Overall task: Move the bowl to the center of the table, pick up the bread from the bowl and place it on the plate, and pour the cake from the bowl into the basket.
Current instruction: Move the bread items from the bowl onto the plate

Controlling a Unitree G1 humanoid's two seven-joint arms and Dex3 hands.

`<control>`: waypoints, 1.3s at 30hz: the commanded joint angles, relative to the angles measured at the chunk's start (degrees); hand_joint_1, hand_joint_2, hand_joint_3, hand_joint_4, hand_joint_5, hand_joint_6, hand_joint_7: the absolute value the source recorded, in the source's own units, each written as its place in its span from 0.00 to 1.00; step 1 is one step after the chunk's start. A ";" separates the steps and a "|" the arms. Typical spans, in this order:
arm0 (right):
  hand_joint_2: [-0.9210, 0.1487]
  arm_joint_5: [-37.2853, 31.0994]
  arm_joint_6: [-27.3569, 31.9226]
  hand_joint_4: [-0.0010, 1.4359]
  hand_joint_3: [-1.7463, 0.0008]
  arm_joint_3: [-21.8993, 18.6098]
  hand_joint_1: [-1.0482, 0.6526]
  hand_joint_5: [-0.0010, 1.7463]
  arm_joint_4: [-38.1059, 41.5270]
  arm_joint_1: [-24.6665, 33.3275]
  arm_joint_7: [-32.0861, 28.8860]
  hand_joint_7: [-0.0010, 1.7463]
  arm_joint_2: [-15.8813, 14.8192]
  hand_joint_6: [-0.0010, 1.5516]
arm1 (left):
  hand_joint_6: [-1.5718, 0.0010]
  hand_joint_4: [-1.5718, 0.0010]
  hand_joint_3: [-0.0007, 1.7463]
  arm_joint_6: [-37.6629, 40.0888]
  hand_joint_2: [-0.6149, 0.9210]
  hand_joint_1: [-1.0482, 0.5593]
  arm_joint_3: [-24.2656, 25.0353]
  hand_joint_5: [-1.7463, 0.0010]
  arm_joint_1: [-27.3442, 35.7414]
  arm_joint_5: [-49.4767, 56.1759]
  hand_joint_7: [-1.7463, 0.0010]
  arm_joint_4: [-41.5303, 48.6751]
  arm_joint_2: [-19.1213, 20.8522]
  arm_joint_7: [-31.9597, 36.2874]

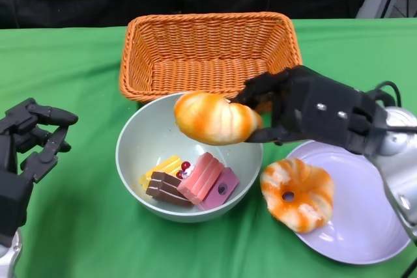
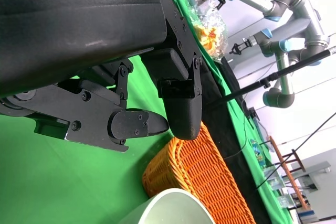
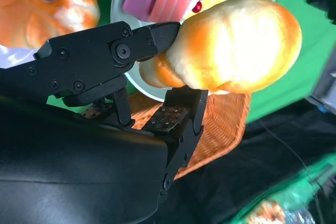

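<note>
Holding the bread (image 1: 215, 118) pinched above the bowl's (image 1: 133, 161) far rim, the right hand (image 1: 306, 105) keeps its long axis roughly level, crosswise. Bowl — cake slices (image 1: 189, 180); plate (image 1: 365, 226) — ring-shaped bread (image 1: 296, 193); the basket (image 1: 208, 50) lies behind. Left hand (image 1: 26, 141) — fingers nearly closed, holding nothing.

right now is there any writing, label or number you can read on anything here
None: no readable text in any view.
The bread, bowl, basket and plate carry no print.
The packets at the far table edge are too blurred to read.
</note>
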 commanded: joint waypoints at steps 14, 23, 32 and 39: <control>0.00 2.05 -5.69 0.41 0.93 -8.55 0.50 1.00 -5.34 11.30 -8.73 0.44 -4.25 0.49 | 0.51 0.52 0.23 -0.02 1.00 0.55 0.60 0.20 -0.85 -0.13 0.43 0.98 2.26 -0.71; 0.00 -0.07 -11.44 0.42 0.94 -11.84 0.55 1.00 -2.24 16.93 -16.38 0.45 -5.73 0.49 | 0.51 0.53 0.23 0.17 1.00 0.56 0.86 0.20 -1.05 -0.63 0.42 1.20 2.63 -1.41; 0.00 -3.66 -16.73 0.43 0.96 -13.04 0.54 0.98 5.64 18.96 -23.39 0.44 -7.82 0.50 | 0.53 0.53 0.24 -0.28 1.00 0.56 0.88 0.19 -1.35 -0.91 0.42 1.91 2.91 -2.09; 0.00 -6.55 -22.13 0.45 0.98 -12.94 0.55 0.87 13.83 18.85 -28.66 0.41 -9.61 0.54 | 0.53 0.54 0.25 -0.45 1.00 0.57 1.35 0.18 -1.49 -1.99 0.42 2.23 2.58 -3.35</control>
